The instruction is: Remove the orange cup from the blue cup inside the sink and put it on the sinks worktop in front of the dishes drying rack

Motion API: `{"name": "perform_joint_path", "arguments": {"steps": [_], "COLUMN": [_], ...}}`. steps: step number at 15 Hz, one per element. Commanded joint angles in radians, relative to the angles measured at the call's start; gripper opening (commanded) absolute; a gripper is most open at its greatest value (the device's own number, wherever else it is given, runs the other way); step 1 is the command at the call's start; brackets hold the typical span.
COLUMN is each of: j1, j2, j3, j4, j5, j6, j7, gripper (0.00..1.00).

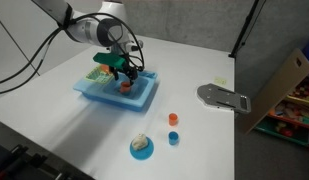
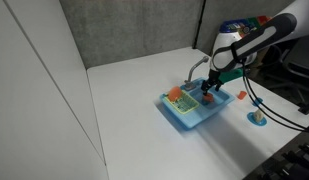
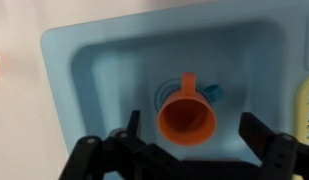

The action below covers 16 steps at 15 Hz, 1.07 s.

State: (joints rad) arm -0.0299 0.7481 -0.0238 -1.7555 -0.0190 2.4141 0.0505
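Wide white worktop (image 1: pixel 194 60), the sink (image 1: pixel 146 101) on it, and the arm poised right over the basin. By my reading nothing of the job is done yet. The orange cup (image 3: pixel 187 118) sits down in the basin, nested in the blue cup (image 3: pixel 160 96), of which only a pale rim and the handle show in the wrist view. The hand (image 3: pixel 191 128) is spread wide with a finger on either side of the orange cup, gripping nothing. Whether the pads touch it, I cannot tell.

So the squeeze, the lift, the carry and the set-down are all to come. The target is the sink's ledge (image 1: pixel 91 89) in front of the dishes drying rack (image 1: pixel 99 71).

Around the sink and well apart from it are a wooden shelf (image 1: pixel 284 85), a flat grey piece (image 1: pixel 224 97) and a blue plate (image 1: pixel 142 147) with something pale on it. The grey faucet (image 2: pixel 194 68) stands near the hand, and the rack sits beside the basin. Those two are what the cup must clear on the way out.

Smallest of all are a tiny orange cup (image 1: pixel 173 118) and a tiny blue cup (image 1: pixel 173 138) out on the worktop.
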Motion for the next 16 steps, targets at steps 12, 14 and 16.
{"name": "perform_joint_path", "arguments": {"steps": [12, 14, 16], "j1": [-0.012, -0.015, -0.014], "j2": [0.102, 0.107, 0.109], "j3": [0.012, 0.016, 0.016], "j4": [0.107, 0.114, 0.116], "j5": [0.03, 0.04, 0.048], "j6": [-0.008, -0.011, -0.013], "j7": [-0.013, -0.015, -0.015], "gripper": [0.85, 0.66, 0.49]}}
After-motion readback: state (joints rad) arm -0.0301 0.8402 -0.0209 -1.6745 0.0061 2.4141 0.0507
